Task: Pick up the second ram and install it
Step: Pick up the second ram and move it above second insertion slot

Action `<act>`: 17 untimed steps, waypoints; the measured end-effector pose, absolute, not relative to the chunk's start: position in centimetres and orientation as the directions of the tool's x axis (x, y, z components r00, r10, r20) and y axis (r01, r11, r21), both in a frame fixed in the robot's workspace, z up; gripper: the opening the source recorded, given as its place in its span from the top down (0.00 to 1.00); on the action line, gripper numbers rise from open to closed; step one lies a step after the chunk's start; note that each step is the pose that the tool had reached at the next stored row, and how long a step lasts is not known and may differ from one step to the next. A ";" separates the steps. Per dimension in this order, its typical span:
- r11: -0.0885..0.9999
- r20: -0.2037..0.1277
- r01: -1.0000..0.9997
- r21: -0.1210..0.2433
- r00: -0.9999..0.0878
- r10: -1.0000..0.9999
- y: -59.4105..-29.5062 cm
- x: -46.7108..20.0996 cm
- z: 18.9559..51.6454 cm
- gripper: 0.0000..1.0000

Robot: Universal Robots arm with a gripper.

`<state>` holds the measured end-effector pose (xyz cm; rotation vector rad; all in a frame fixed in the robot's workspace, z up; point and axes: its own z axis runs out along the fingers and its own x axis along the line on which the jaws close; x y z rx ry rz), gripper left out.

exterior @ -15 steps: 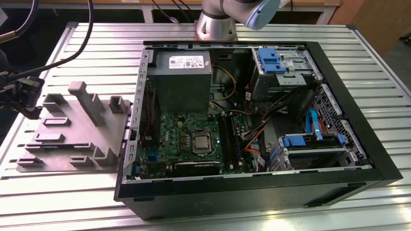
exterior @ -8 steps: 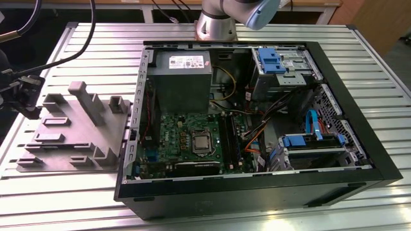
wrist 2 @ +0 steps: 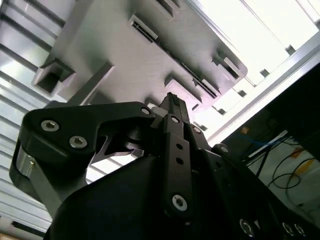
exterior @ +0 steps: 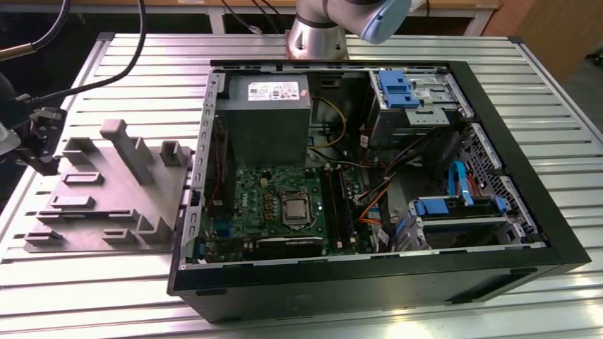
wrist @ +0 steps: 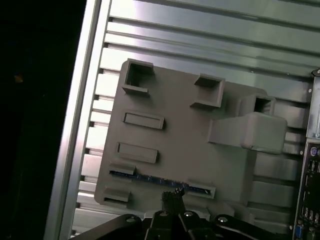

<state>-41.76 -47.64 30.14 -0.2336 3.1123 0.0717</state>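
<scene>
The second ram (wrist: 145,178) is a thin dark blue stick lying on edge in a long slot of the grey holder plate (wrist: 185,125). In the first wrist view my gripper (wrist: 172,194) hangs over the plate, fingers together, with its tips lined up with the middle of the stick; whether they touch it cannot be told. The second wrist view has the gripper (wrist 2: 170,99) pointing at the holder plate (wrist 2: 125,55) with nothing between its fingers. In the exterior view the gripper (exterior: 39,138) is at the far left, beside the holder plate (exterior: 113,191).
An open computer case (exterior: 377,275) lies on the slatted metal table (exterior: 113,70), to the exterior view's right of the plate. Inside are the green board (exterior: 273,205) with long black slots (exterior: 335,205), a grey power supply (exterior: 268,106) and blue drive bays (exterior: 452,208). A tall grey post rises from the plate.
</scene>
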 end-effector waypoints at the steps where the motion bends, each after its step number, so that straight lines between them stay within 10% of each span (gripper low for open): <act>1: 0.985 -0.023 -0.168 0.044 -0.986 -0.167 -47.6 -41.8 30.1 0.90; 17: 0.895 -0.023 -0.444 0.044 -0.896 -0.443 -47.6 -41.8 29.8 0.90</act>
